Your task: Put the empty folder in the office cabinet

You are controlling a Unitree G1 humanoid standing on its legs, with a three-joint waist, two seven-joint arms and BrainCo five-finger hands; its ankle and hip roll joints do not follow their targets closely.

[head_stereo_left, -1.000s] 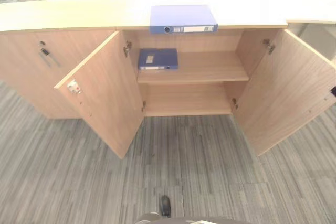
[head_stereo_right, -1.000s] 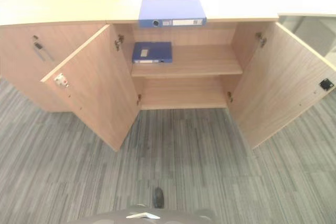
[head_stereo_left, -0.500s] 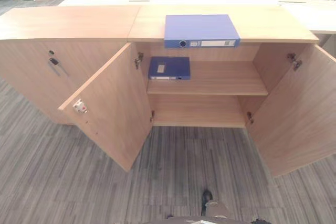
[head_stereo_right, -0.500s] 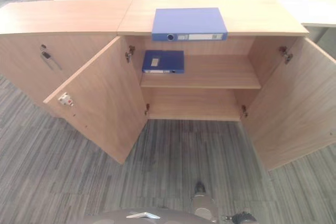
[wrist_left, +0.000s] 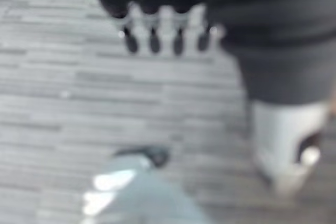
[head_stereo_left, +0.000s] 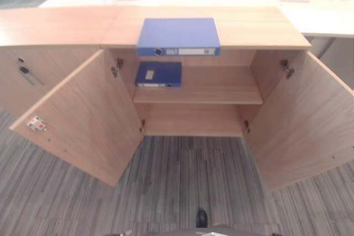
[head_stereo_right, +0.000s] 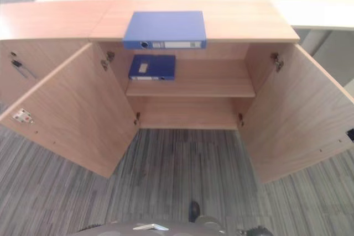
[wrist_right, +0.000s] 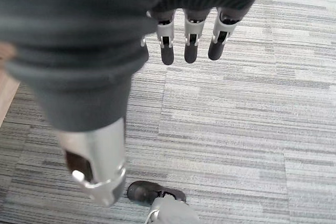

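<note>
Head eyes look down at the open cabinet; wrist views face carpet.

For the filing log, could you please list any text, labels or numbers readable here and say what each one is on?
No text can be read.
Spine label on the blue folder on the cabinet top: a pale strip, too blurred to read.
Labels on the smaller blue folder on the upper shelf: too small to read.
Pale tag on the left door: no legible print.
</note>
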